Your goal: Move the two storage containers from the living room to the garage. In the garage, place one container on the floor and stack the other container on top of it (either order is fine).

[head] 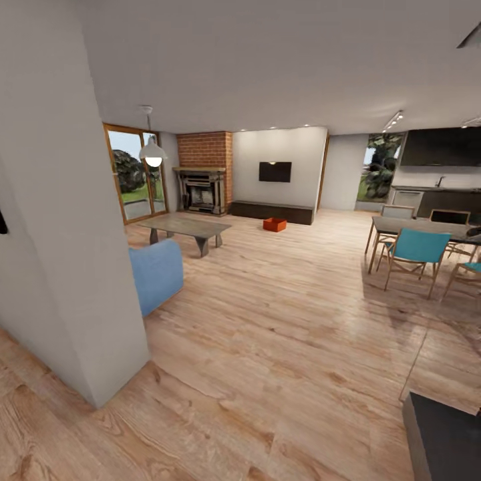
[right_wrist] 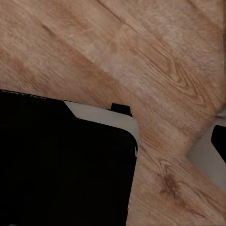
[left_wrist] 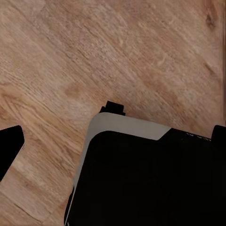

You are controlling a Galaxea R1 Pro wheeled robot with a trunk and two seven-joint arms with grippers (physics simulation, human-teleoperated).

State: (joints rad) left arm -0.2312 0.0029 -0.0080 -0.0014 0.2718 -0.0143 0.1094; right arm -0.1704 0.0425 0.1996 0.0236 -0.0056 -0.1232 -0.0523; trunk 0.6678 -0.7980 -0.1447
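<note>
Head view gives us a long look down the living room (head: pixel 267 280), whose light wood plank floor (head: pixel 287 347) fills the lower half of the frame and runs back to the far white wall. One orange-red storage container (head: pixel 274 224) sits on those planks just above the centre of the frame, close in front of the long dark low bench (head: pixel 272 212), with the black TV (head: pixel 275 172) on the wall above it; we see just the one container from here. Left of the bench stands the red brick fireplace (head: pixel 204 180), and further left a glazed door (head: pixel 135 175) with a pendant lamp (head: pixel 153 153) hanging before it. A low grey coffee table (head: pixel 187 229) and a blue seat (head: pixel 157 272) lie left of centre, partly behind a big white wall corner (head: pixel 60 220) that takes up the left of the frame. At the right are a dining table (head: pixel 427 230) with teal chairs (head: pixel 417 252) and dark kitchen units behind. Both wrist views look down at the same plank floor, with a black, grey-edged body of the robot (left_wrist: pixel 150 179) across the lower part of each. We cannot tell whether either gripper is open or closed, and we can read no writing or labels anywhere
</note>
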